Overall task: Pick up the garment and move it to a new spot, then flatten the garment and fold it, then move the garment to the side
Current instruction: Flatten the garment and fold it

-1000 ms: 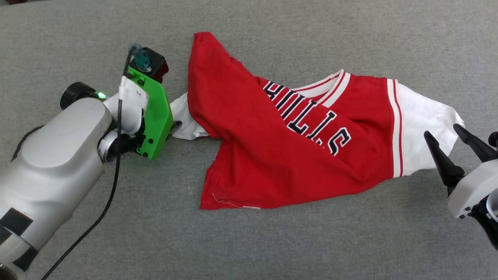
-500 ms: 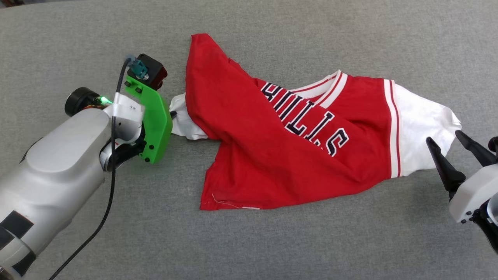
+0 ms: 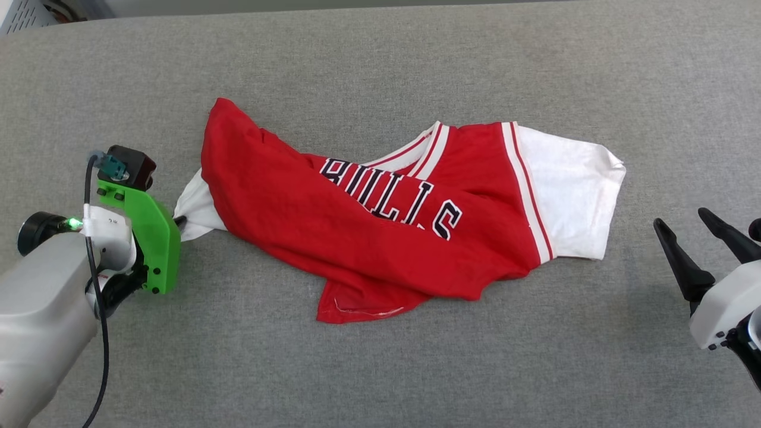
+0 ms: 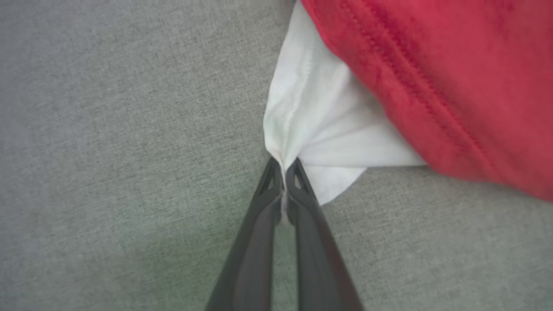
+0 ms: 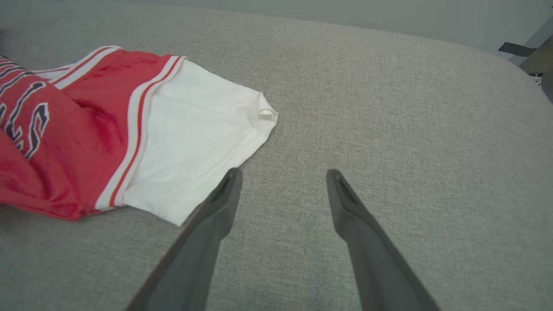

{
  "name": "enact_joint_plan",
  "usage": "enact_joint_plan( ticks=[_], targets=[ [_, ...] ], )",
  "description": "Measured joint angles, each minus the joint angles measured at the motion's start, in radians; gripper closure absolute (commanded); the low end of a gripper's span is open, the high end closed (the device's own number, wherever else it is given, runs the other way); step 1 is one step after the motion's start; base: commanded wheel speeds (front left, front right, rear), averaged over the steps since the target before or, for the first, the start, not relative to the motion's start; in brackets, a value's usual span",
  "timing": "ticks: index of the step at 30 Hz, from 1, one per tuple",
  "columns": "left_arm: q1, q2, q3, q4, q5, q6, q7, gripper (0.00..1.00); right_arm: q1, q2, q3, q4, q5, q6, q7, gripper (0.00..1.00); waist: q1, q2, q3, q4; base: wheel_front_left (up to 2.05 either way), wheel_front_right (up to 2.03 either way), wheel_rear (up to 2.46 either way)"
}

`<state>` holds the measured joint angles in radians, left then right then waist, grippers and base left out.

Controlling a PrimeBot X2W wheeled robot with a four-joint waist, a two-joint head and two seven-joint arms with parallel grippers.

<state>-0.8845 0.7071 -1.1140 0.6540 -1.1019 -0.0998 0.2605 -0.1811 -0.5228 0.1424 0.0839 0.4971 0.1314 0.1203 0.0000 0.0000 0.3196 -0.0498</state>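
Though rumpled, garment point(image 3: 285, 208) in left gripper point(image 4: 283, 168).

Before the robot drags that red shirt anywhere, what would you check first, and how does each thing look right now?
1. Left gripper shut on the garment: ok, it pinches the white sleeve.
2. Pinch deep enough to hold: cannot tell; just the sleeve's edge sits between the fingertips.
3. Right gripper open and apart from the other sleeve: ok.
4. Garment flat: not ok; its red body is folded over itself.
5. Garment wholly on the grey surface: ok.
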Motion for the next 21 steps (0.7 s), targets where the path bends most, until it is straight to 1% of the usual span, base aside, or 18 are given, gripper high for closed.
enact_joint_plan(
  ticks=[1, 2, 4, 6, 9, 10, 11, 13, 15, 17, 20, 21],
  targets=[
    [0.002, -0.008, 0.005, 0.012, 0.0, 0.002, -0.016, 0.43, 0.0, -0.003, 0.001, -0.002, 0.0, 0.0, 0.001, 0.0, 0.0, 0.0, -0.001, 0.0, 0.0, 0.0, 0.0],
    [0.006, -0.019, 0.008, 0.026, 0.001, 0.009, -0.044, 0.0, 0.0, -0.007, 0.001, -0.008, 0.0, 0.0, 0.004, 0.0, 0.0, 0.0, -0.004, 0.001, 0.0, 0.0, 0.0],
    [0.012, -0.036, 0.009, 0.044, 0.019, 0.027, -0.109, 0.0, 0.0, -0.014, 0.002, -0.02, 0.0, 0.0, 0.007, 0.0, 0.0, 0.0, -0.013, 0.002, 0.0, 0.0, 0.0],
    [0.022, -0.055, 0.017, 0.057, 0.045, 0.061, -0.219, 0.0, -0.002, -0.024, 0.001, -0.035, -0.002, 0.0, 0.007, 0.0, 0.0, 0.0, -0.026, 0.006, 0.0, 0.0, 0.0],
    [0.03, -0.078, 0.045, 0.051, 0.082, 0.118, -0.381, 0.0, -0.008, -0.037, 0.005, -0.062, -0.002, 0.0, 0.006, 0.0, 0.0, 0.0, -0.049, 0.014, 0.0, 0.0, 0.0],
    [0.037, -0.083, 0.054, 0.044, 0.095, 0.146, -0.44, 0.0, -0.011, -0.046, 0.009, -0.076, -0.002, 0.0, 0.007, 0.0, 0.0, 0.0, -0.058, 0.018, 0.0, 0.0, 0.0],
    [0.043, -0.085, 0.061, 0.034, 0.106, 0.167, -0.469, 0.0, -0.015, -0.054, 0.011, -0.089, -0.001, 0.0, 0.008, 0.0, 0.0, 0.0, -0.066, 0.022, 0.0, 0.0, 0.0],
    [0.063, -0.087, 0.09, -0.006, 0.135, 0.216, -0.507, 0.0, -0.034, -0.076, 0.025, -0.125, 0.006, 0.0, 0.021, 0.0, 0.0, 0.0, -0.082, 0.035, 0.0, 0.0, 0.0],
    [0.083, -0.088, 0.125, -0.059, 0.167, 0.268, -0.516, 0.0, -0.059, -0.101, 0.045, -0.16, 0.012, 0.0, 0.041, 0.0, 0.0, 0.0, -0.093, 0.049, 0.0, 0.0, 0.0],
    [0.115, -0.089, 0.207, -0.167, 0.229, 0.335, -0.516, 0.0, -0.092, -0.128, 0.079, -0.198, 0.03, 0.0, 0.067, 0.0, 0.0, 0.0, -0.104, 0.065, 0.0, 0.0, 0.0],
    [0.195, -0.091, 0.316, -0.321, 0.34, 0.415, -0.517, 0.0, -0.144, -0.16, 0.148, -0.242, 0.061, 0.0, 0.113, 0.0, 0.0, 0.0, -0.116, 0.085, 0.0, 0.0, 0.0],
    [0.229, -0.092, 0.346, -0.362, 0.369, 0.435, -0.517, 0.0, -0.16, -0.17, 0.172, -0.252, 0.074, 0.0, 0.127, 0.0, 0.0, 0.0, -0.119, 0.09, 0.0, 0.0, 0.0]
  ],
)
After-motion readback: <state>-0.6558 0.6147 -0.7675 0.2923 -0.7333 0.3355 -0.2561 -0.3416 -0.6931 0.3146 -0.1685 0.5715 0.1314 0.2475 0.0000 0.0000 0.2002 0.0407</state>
